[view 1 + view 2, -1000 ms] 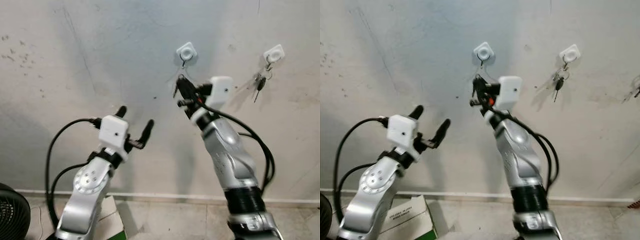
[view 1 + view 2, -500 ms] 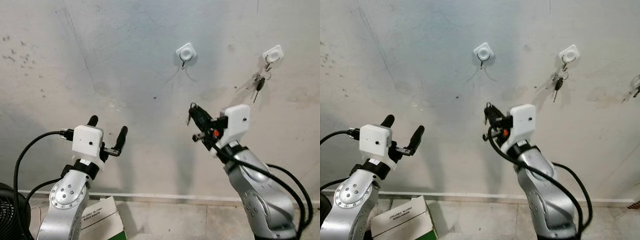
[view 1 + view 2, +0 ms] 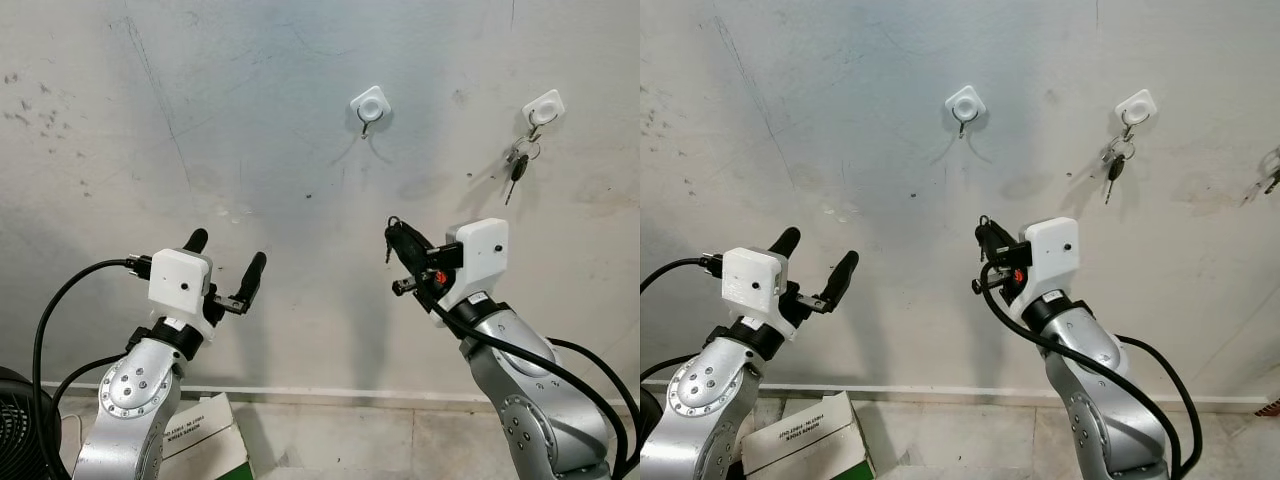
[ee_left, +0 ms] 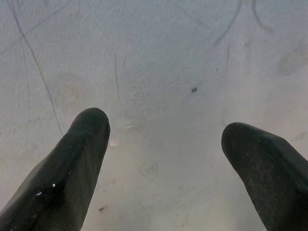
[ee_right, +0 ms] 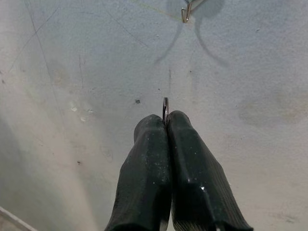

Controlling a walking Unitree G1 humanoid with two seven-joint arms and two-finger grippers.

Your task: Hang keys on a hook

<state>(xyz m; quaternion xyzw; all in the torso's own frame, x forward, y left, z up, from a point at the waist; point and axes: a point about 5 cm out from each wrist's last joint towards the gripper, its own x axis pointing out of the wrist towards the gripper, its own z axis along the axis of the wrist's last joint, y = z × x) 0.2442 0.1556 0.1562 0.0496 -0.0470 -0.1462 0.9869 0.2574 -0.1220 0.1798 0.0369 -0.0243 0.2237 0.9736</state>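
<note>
My right gripper (image 3: 396, 236) is shut on a key ring, whose thin metal loop (image 5: 165, 106) pokes out between the pressed fingertips. It is held in front of the wall, below and slightly right of an empty white hook (image 3: 369, 104); the hook's metal prong (image 5: 186, 14) also appears in the right wrist view. A second white hook (image 3: 544, 106) to the right carries a bunch of keys (image 3: 517, 166). My left gripper (image 3: 226, 252) is raised at the lower left, open, with nothing between its fingers (image 4: 82, 149).
The grey wall (image 3: 250, 130) is close ahead, scratched and stained. A white and green box (image 3: 205, 432) lies on the floor below my left arm, beside a black round object (image 3: 22, 425). Another key (image 3: 1270, 181) hangs at the far right.
My right gripper has come down and to the right, away from the empty hook, still pinching the key ring. My left arm has also moved left.
</note>
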